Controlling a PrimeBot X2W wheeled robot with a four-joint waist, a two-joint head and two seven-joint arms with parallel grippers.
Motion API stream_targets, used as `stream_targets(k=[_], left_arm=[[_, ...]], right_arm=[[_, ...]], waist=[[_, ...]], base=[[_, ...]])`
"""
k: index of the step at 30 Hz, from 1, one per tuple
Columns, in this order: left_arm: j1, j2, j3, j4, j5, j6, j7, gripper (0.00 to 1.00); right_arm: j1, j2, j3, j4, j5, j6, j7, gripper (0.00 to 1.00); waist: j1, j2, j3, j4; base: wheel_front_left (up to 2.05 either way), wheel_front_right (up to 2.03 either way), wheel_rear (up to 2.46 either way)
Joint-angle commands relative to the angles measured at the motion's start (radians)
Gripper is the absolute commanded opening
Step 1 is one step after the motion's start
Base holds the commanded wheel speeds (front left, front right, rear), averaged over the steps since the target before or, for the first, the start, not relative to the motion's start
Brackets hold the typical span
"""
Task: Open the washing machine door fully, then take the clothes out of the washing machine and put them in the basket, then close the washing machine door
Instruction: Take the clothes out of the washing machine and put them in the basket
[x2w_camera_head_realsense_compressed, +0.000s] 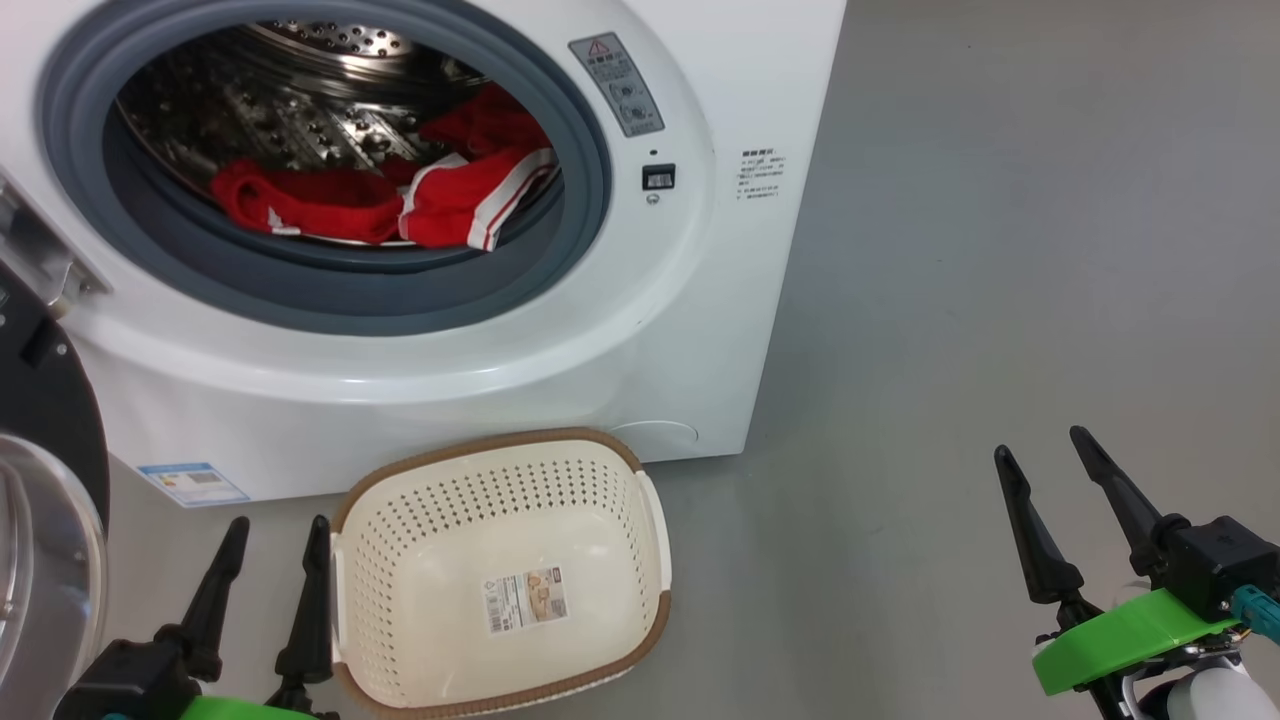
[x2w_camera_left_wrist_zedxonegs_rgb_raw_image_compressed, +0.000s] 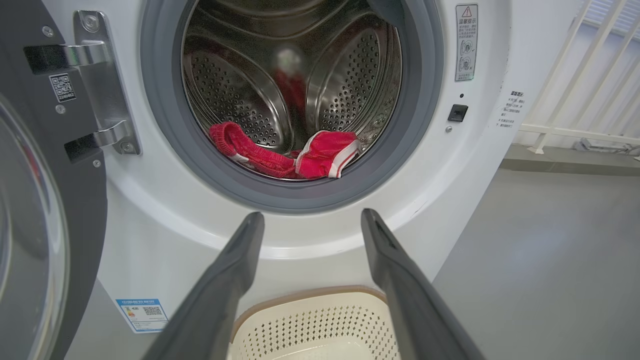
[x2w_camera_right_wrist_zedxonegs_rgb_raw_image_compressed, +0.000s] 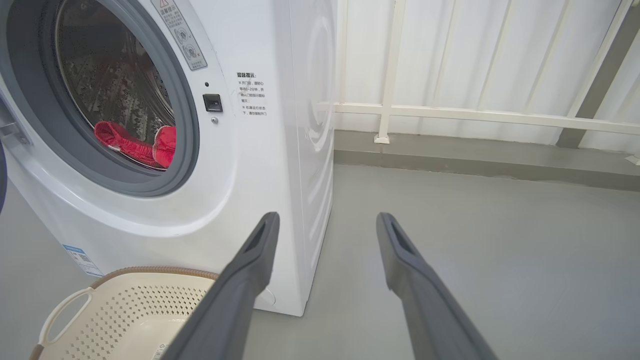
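The washing machine door (x2w_camera_head_realsense_compressed: 45, 420) is swung open at the frame's left edge. The clothes (x2w_camera_head_realsense_compressed: 400, 200) lie at the drum's front lip, upper left. Your basket (x2w_camera_head_realsense_compressed: 400, 560) sits bottom centre, just before the washing machine (x2w_camera_head_realsense_compressed: 640, 330). Left gripper (x2w_camera_head_realsense_compressed: 280, 525) hugs its left rim, fingers spread, holding nothing. Right gripper (x2w_camera_head_realsense_compressed: 1040, 445), also spread, hangs lower right over wide grey floor (x2w_camera_head_realsense_compressed: 950, 300).

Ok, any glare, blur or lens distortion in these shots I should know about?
Head view: bright glints on the steel drum; the clothes are sharp. Left wrist view: a smeared red reflection at the drum's back, and the left gripper looks soft up close. Right wrist view: the railing bars fan outward from wide-angle distortion.
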Motion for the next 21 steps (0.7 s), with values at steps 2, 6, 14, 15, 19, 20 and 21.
stream_targets(k=[2,6,14,15,19,20,21], left_arm=[[-0.036,0.025,0.029,-0.029,-0.006,-0.003,-0.006,1.00],[-0.038,0.025,0.030,-0.025,-0.004,-0.003,-0.006,1.00],[-0.082,0.009,0.009,0.023,-0.004,-0.003,-0.006,1.00],[-0.093,0.009,0.002,0.032,-0.005,-0.003,-0.006,1.00],[-0.154,0.019,-0.021,0.083,-0.006,-0.003,-0.006,1.00],[-0.175,0.020,-0.026,0.099,-0.007,-0.003,-0.006,1.00],[-0.197,0.023,-0.033,0.116,-0.006,-0.003,-0.006,1.00]], right_arm=[[-0.015,-0.012,0.019,-0.024,-0.007,0.002,-0.012,1.00],[-0.017,-0.011,0.023,-0.021,-0.006,0.002,-0.012,1.00],[-0.025,-0.008,0.034,-0.019,-0.006,0.002,-0.012,1.00],[-0.027,-0.006,0.036,-0.019,-0.006,0.002,-0.012,1.00],[-0.037,0.000,0.047,-0.023,-0.007,0.002,-0.012,1.00],[-0.040,0.002,0.050,-0.023,-0.007,0.002,-0.012,1.00],[-0.043,0.003,0.052,-0.023,-0.007,0.002,-0.012,1.00]], waist=[[0.0000,-0.0001,0.001,0.002],[0.0000,-0.0001,0.002,0.003],[0.0000,-0.0001,0.009,0.002],[0.0000,-0.0001,0.011,0.001],[0.0000,-0.0001,0.027,-0.008],[0.0000,-0.0001,0.032,-0.011],[0.0000,-0.0001,0.038,-0.014]], base=[[0.48,-0.48,0.00],[0.10,-0.10,0.00],[0.00,0.00,0.00],[0.00,0.00,0.00],[0.00,0.00,0.00],[0.00,0.00,0.00],[0.00,0.00,0.00]])
